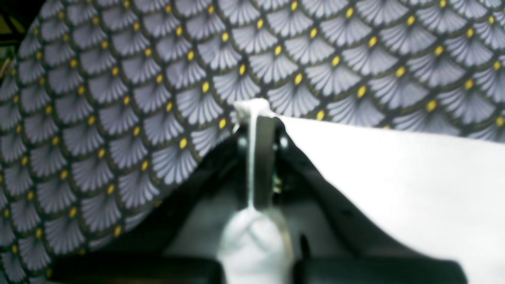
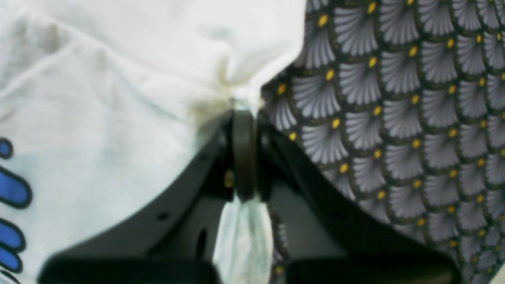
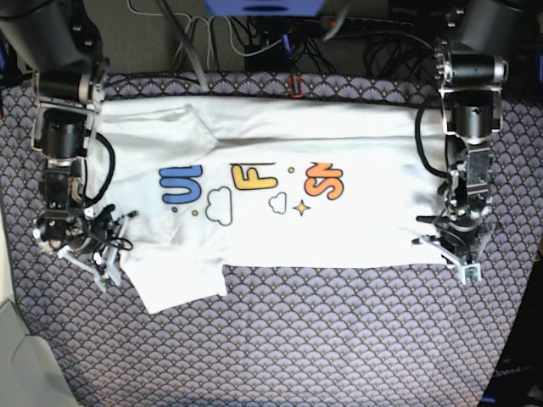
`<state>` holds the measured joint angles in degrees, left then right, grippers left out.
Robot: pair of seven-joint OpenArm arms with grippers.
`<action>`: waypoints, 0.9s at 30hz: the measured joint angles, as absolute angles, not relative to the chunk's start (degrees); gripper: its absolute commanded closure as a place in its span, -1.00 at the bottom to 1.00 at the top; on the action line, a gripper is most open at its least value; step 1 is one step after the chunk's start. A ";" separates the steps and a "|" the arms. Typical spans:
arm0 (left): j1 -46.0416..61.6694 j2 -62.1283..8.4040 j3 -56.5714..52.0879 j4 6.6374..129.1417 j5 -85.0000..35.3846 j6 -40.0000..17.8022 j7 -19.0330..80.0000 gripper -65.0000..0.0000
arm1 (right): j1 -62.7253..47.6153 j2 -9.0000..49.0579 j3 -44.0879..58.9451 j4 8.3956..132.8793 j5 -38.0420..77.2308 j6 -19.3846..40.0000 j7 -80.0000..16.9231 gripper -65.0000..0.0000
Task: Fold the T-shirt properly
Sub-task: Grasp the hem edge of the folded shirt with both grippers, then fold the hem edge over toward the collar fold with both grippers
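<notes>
Nearest the base camera, the left gripper (image 3: 452, 243) at four o'clock and the right gripper (image 3: 95, 246) at eight o'clock are each pinching the near edge of the T-shirt (image 3: 280, 229), which is lying crosswise on the scallop-patterned tablecloth (image 3: 339, 339), stretching away toward twelve.

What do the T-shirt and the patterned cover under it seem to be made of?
The T-shirt looks like soft white knit fabric, probably cotton: matte, it creases and bunches where the left gripper pinches it. Its letters look like a smooth, slightly glossy print. The table cover seems a thin woven cloth printed with grey fans and yellow dots, though a coated finish cannot be excluded.
</notes>
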<state>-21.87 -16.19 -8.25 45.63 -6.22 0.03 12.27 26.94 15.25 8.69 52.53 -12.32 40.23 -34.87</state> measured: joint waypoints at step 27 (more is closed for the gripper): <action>-13.74 -15.90 -13.85 55.24 -5.82 -0.23 15.29 0.98 | 5.80 15.53 8.80 85.69 -11.77 40.25 -34.92 1.00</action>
<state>-13.74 -15.90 -13.85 55.24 -5.82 -0.23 15.29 5.80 15.53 8.80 85.69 -11.77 40.25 -34.92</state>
